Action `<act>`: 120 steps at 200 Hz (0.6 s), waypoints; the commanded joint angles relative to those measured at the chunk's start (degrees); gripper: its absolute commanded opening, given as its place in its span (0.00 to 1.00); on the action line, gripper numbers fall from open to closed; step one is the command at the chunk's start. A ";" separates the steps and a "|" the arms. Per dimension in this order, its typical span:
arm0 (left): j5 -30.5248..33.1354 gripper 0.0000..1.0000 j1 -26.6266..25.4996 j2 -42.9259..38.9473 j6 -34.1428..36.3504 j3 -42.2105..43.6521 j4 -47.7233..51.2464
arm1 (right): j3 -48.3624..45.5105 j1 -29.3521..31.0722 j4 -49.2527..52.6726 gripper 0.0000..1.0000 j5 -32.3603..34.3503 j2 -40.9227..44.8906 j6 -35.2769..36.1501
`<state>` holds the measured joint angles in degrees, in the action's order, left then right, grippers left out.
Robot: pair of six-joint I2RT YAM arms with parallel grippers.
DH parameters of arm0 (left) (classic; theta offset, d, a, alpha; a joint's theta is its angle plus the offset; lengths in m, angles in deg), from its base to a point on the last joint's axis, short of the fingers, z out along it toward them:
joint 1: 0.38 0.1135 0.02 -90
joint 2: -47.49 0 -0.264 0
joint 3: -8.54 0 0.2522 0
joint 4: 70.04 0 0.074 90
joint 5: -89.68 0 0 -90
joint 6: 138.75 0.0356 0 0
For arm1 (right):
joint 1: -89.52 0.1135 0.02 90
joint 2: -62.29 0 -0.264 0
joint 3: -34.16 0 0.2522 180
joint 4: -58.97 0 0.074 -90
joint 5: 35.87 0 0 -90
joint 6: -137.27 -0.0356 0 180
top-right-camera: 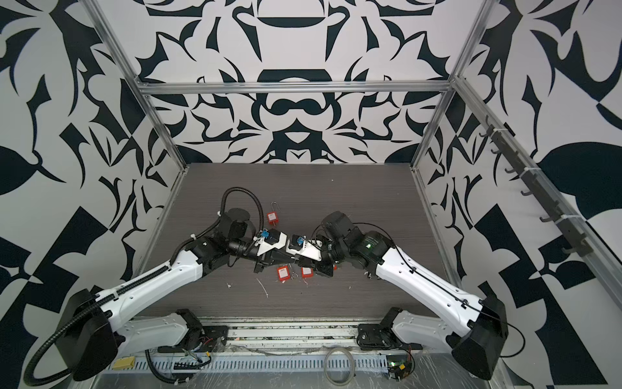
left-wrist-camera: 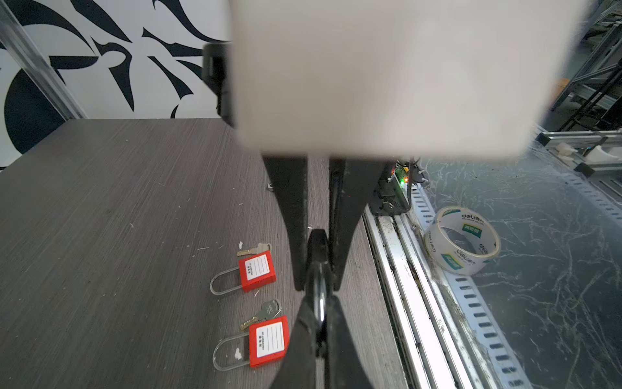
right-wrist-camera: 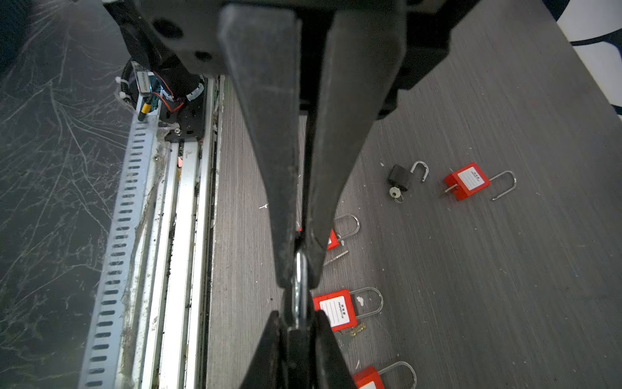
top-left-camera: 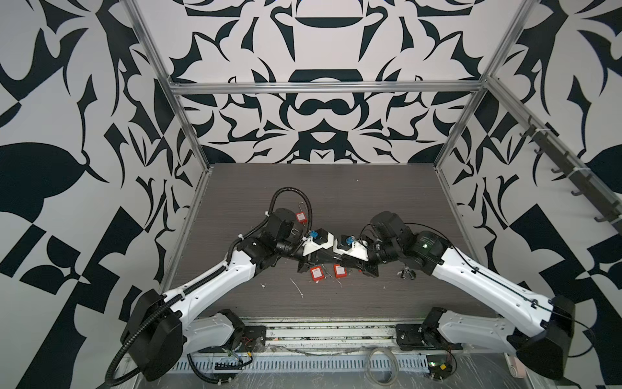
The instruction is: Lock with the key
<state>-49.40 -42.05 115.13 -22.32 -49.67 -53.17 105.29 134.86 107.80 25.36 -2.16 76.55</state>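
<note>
A small black padlock (left-wrist-camera: 316, 251) with a shiny steel shackle (right-wrist-camera: 299, 279) hangs above the table between my two grippers, which meet tip to tip at the middle in both top views. My left gripper (left-wrist-camera: 318, 304) is shut on the shackle. My right gripper (right-wrist-camera: 298, 315) is shut on the black body. From above, the left gripper (top-left-camera: 324, 256) and the right gripper (top-left-camera: 340, 260) hide the lock. This lock's key is hidden.
Red padlocks (left-wrist-camera: 257, 271) (left-wrist-camera: 269, 340) with keys lie on the table under the grippers, and another (top-left-camera: 300, 217) lies farther back. A second black padlock (right-wrist-camera: 400, 178) lies with its shackle open and a key in it. A tape roll (left-wrist-camera: 461, 240) sits beyond the front rail.
</note>
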 commanded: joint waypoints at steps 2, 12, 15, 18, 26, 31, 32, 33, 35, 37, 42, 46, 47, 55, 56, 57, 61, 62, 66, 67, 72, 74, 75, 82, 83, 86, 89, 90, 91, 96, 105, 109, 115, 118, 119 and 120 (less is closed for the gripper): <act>-0.83 0.00 -1.56 -1.60 0.97 1.94 -4.99 | 4.09 -0.07 -6.76 0.00 -5.12 0.64 -1.03; -1.31 0.00 -1.74 -1.69 0.35 2.23 -5.93 | 4.33 -0.20 -7.65 0.00 -4.51 0.55 -0.85; -1.38 0.00 -1.81 -1.59 0.07 2.31 -6.13 | 4.34 -0.20 -7.96 0.00 -4.31 0.47 -0.82; -1.57 0.00 -1.83 -1.54 -0.19 2.34 -6.25 | 4.29 -0.17 -8.30 0.00 -4.09 0.46 -0.81; -2.20 0.00 -1.92 -1.29 -0.78 2.48 -6.58 | 4.09 -0.18 -9.88 0.00 -3.32 0.31 -0.88; -2.47 0.00 -2.01 -1.14 -1.10 2.60 -6.63 | 4.03 -0.17 -10.83 0.00 -3.07 0.21 -0.83; -2.58 0.00 -2.05 -1.08 -1.20 2.60 -6.67 | 4.05 -0.17 -11.00 0.00 -3.06 0.16 -0.81; -2.68 0.00 -2.08 -1.00 -1.29 2.61 -6.70 | 4.06 -0.17 -11.17 0.00 -3.05 0.13 -0.81; -2.80 0.00 -2.09 -0.90 -1.47 2.68 -6.78 | 4.07 -0.23 -11.49 0.00 -2.98 0.07 -0.85; -2.89 0.00 -2.14 -0.83 -1.63 2.74 -6.84 | 4.07 -0.20 -11.80 0.00 -2.89 0.08 -0.86; -3.30 0.00 -2.25 -0.69 -2.03 2.99 -7.17 | 4.07 -0.17 -12.59 0.00 -2.78 -0.17 -0.87; -3.59 0.00 -2.27 -0.43 -2.38 3.11 -7.32 | 4.15 -0.19 -13.18 0.00 -2.76 -0.38 -0.93; -3.71 0.00 -2.32 -0.37 -2.41 3.12 -7.37 | 4.20 -0.18 -13.36 0.00 -2.81 -0.44 -0.95; -4.08 0.00 -2.58 0.05 -2.69 3.34 -7.41 | 4.58 -0.16 -14.02 0.00 -3.37 -0.99 -0.97; -4.09 0.00 -2.60 0.13 -2.70 3.37 -7.42 | 4.63 -0.17 -14.09 0.00 -3.43 -1.06 -0.97; -4.09 0.00 -2.61 0.13 -2.70 3.39 -7.42 | 4.63 -0.21 -14.16 0.00 -3.51 -1.13 -0.97; -4.09 0.00 -2.75 0.28 -2.71 3.48 -7.49 | 4.96 -0.17 -14.39 0.00 -3.80 -1.44 -1.09; -4.05 0.00 -2.82 0.33 -2.71 3.57 -7.54 | 5.04 -0.17 -14.49 0.00 -3.90 -1.59 -1.08; -4.01 0.00 -2.96 0.54 -2.71 3.74 -7.79 | 5.35 -0.21 -14.58 0.00 -4.24 -2.00 -1.07; -4.01 0.00 -3.01 0.64 -2.71 3.79 -7.82 | 5.37 -0.19 -14.59 0.00 -4.26 -2.09 -1.07; -3.83 0.00 -3.15 0.91 -2.71 4.12 -8.30 | 5.79 -0.17 -14.72 0.00 -4.48 -2.57 -0.99; -3.77 0.00 -3.15 0.96 -2.71 4.29 -8.54 | 6.00 -0.17 -14.80 0.00 -4.59 -2.78 -0.98; -3.71 0.00 -3.15 0.98 -2.71 4.37 -8.68 | 6.04 -0.17 -14.87 0.00 -4.56 -2.87 -0.98; -3.51 0.00 -3.15 1.44 -2.78 4.87 -9.63 | 6.41 -0.23 -15.49 0.00 -4.84 -3.21 -1.10; -3.49 0.00 -3.15 1.49 -2.79 4.88 -9.76 | 6.39 -0.29 -15.61 0.00 -4.82 -3.26 -1.12; -3.40 0.00 -3.16 1.64 -2.86 5.05 -10.11 | 6.47 -0.28 -16.03 0.00 -4.85 -3.34 -1.15; -3.39 0.00 -3.16 1.81 -3.00 5.21 -10.65 | 6.58 -0.26 -16.46 0.00 -4.78 -3.48 -1.00; -3.35 0.00 -3.15 1.89 -3.07 5.23 -10.79 | 6.56 -0.26 -16.63 0.00 -4.75 -3.48 -0.99; -3.37 0.00 -3.15 1.93 -3.15 5.28 -11.00 | 6.63 -0.30 -16.79 0.00 -4.73 -3.53 -1.03; -3.48 0.00 -3.15 2.33 -3.58 5.43 -11.97 | 6.78 -0.38 -17.58 0.00 -4.63 -3.58 -1.10; -3.74 0.00 -3.20 3.19 -4.46 5.62 -13.77 | 6.89 -0.91 -19.40 0.00 -5.36 -3.67 -1.59; -4.02 0.00 -3.24 3.54 -4.72 5.63 -14.38 | 6.97 -1.30 -20.53 0.00 -5.87 -3.74 -2.08; -4.16 0.00 -3.24 4.20 -4.97 5.60 -15.14 | 6.89 -1.81 -22.18 0.00 -6.58 -3.83 -3.10; -4.21 0.00 -3.24 4.56 -5.09 5.54 -15.45 | 6.83 -2.17 -23.01 0.00 -7.06 -3.91 -3.60; -4.29 0.00 -3.24 4.63 -5.13 5.57 -15.57 | 6.81 -2.27 -23.24 0.00 -7.20 -3.97 -3.83; -4.32 0.00 -3.24 4.75 -5.19 5.50 -15.62 | 6.81 -2.36 -23.53 0.00 -7.36 -3.99 -3.98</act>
<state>-48.66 -42.40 117.08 -26.29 -44.86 -62.87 106.38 133.62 109.16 24.72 -6.38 76.33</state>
